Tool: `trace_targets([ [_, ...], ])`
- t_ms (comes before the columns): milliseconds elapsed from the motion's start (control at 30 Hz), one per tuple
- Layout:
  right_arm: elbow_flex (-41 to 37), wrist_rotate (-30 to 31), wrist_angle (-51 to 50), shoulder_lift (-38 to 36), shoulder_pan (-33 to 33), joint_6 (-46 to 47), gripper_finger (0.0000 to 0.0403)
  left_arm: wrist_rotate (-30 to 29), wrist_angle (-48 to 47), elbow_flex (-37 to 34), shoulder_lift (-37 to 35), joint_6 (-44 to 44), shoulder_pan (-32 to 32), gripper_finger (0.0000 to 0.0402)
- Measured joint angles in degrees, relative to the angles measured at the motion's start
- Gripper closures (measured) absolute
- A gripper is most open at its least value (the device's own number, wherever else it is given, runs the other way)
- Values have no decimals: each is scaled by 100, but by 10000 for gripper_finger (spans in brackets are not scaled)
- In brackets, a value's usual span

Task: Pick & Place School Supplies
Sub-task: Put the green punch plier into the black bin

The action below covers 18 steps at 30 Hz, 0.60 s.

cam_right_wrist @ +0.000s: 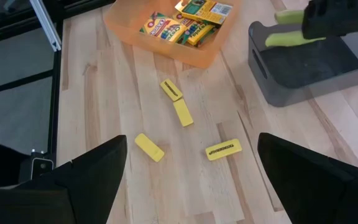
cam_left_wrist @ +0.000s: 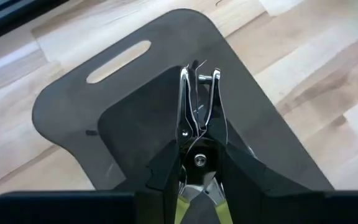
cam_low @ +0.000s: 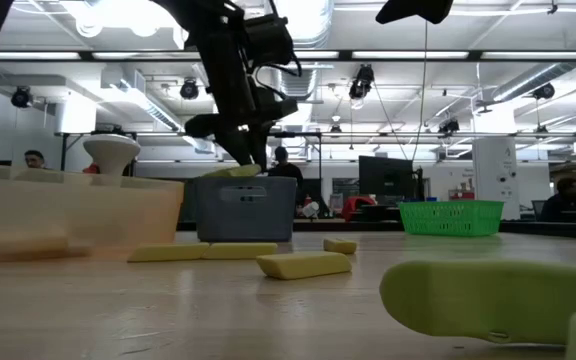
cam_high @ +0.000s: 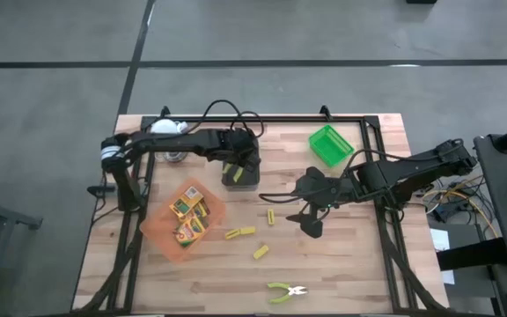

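**Scissor Tool Held Over the Black Tray, Release Pending**

On the wooden table (cam_high: 341,264), the orange tray (cam_high: 152,231) already contains crayon boxes (cam_high: 189,217). The left gripper (cam_high: 232,167) hangs over the black tray (cam_left_wrist: 73,106), clamped on the lime-handled scissor tool (cam_left_wrist: 197,118), which it holds roughly level. Judged step: placement. Next move: lower slightly, then part the fingers. The right gripper (cam_high: 311,216) waits spread wide above the four loose yellow blocks (cam_right_wrist: 182,113). A second scissor tool (cam_high: 286,291) lies near the table's front edge.
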Motion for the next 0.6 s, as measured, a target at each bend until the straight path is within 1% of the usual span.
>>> trace_targets([
  [200, 2, 1, 2, 0, 0, 1, 48, 724, 97, 0, 45, -33, 274, 298],
  [367, 1, -1, 1, 0, 0, 2, 48, 967, 147, 0, 119, 44, 425, 298],
  [500, 1, 0, 1, 0, -2, 1, 48, 1442, 147, 0, 223, 47, 477, 298],
  [600, 1, -1, 1, 0, 0, 1, 48, 1562, 146, 0, 319, 125, 468, 298],
])
